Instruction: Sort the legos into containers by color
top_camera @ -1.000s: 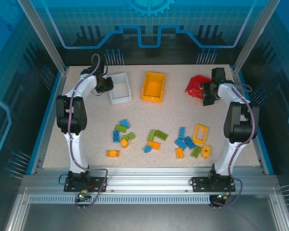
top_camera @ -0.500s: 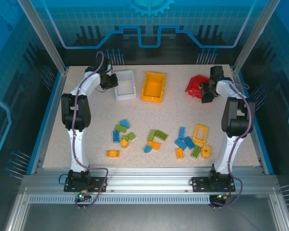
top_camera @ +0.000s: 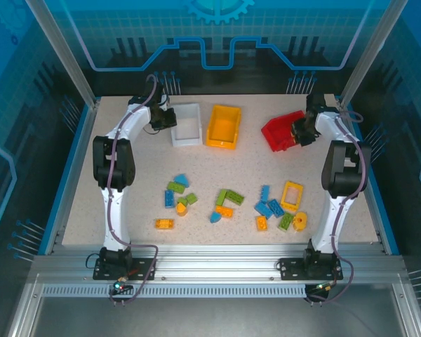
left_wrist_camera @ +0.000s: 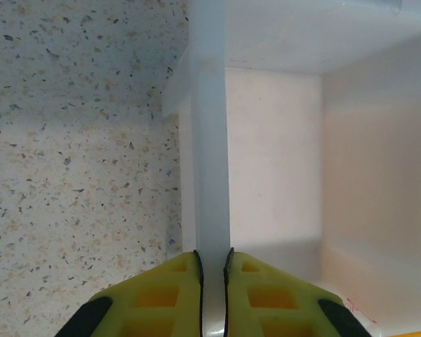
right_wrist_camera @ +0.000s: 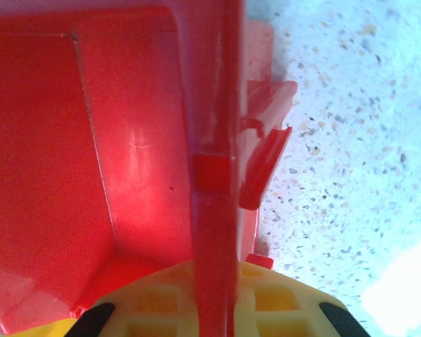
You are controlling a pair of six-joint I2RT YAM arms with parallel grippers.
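landmark: yellow-orange bin, small open rectangular plastic tub, upright at the far middle of the speckled table
white bin: small open rectangular white plastic tub, just left of the yellow-orange bin, upright
red bin: small open rectangular red plastic tub, right of the yellow-orange bin and apart from it, skewed; flat or tipped, cannot tell
legos: small studded plastic bricks in blue, green and orange/yellow, loose on the table, nearer the arm bases than the yellow-orange bin
bin handling: probably light, stiff, thin-walled and smooth; best pinched across a side wall, with some risk of tipping or sliding
lego handling: probably light, hard and tiny; best pinched across the flat sides, not the studs
left gripper: yellow fingers clamped on the white bin's thin wall, one inside, one outside
right gripper: clamped likewise over the red bin's wall
left arm: stretched far out, wrist turned toward the yellow-orange bin
right arm: stretched far out, wrist turned in toward the yellow-orange bin
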